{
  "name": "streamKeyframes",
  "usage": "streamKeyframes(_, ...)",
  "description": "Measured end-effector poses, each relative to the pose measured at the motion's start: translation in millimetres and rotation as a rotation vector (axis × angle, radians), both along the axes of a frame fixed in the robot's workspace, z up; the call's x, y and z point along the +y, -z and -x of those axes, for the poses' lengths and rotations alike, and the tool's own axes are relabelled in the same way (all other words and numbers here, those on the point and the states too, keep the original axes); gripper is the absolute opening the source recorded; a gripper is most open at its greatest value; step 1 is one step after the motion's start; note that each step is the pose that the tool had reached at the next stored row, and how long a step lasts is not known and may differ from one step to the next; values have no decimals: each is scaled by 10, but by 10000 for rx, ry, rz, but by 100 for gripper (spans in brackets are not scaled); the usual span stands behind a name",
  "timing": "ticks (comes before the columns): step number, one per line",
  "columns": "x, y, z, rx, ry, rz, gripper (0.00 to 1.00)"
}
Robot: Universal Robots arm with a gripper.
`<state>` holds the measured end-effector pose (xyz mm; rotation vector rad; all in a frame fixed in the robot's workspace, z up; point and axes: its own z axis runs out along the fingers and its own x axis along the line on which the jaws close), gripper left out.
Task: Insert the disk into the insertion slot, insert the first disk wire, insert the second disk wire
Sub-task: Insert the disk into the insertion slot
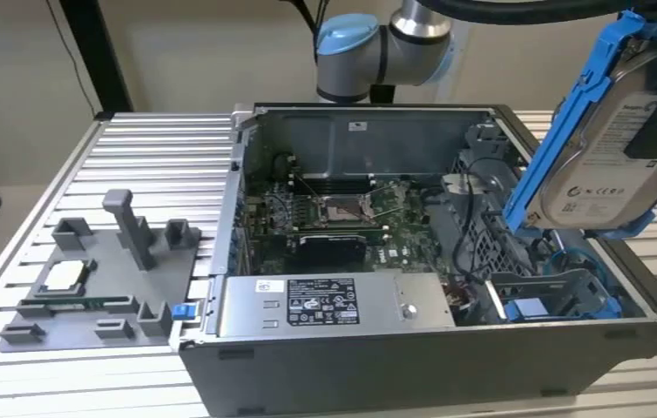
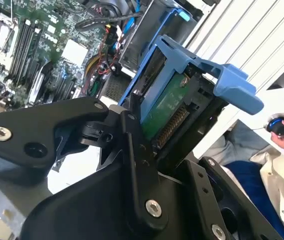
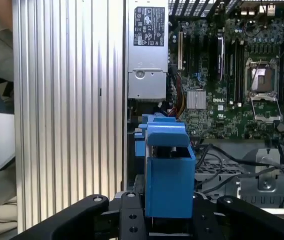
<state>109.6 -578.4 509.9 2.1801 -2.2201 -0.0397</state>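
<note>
Clamping the disk (image 1: 617, 148), tool (image 3: 168, 212) aloft over case (image 1: 422, 359)

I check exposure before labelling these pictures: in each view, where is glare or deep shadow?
Exterior view: the disk shows a pale sheen on its metal face; the insertion slot below it lies in shade. Second wrist view: the ribbed table is washed almost white, and the end effector, closed on the disk, is a dark mass. First wrist view: light falls evenly on the motherboard.

disk (image 1: 607, 165): silver, blue-framed | claw (image 3: 167, 207): black | table (image 1: 154, 148): ribbed, seemingly silver
</note>
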Motion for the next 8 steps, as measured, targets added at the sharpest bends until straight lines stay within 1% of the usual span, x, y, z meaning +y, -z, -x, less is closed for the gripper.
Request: streamKeyframes(8, 0, 57, -63, 0, 0, 0, 0)
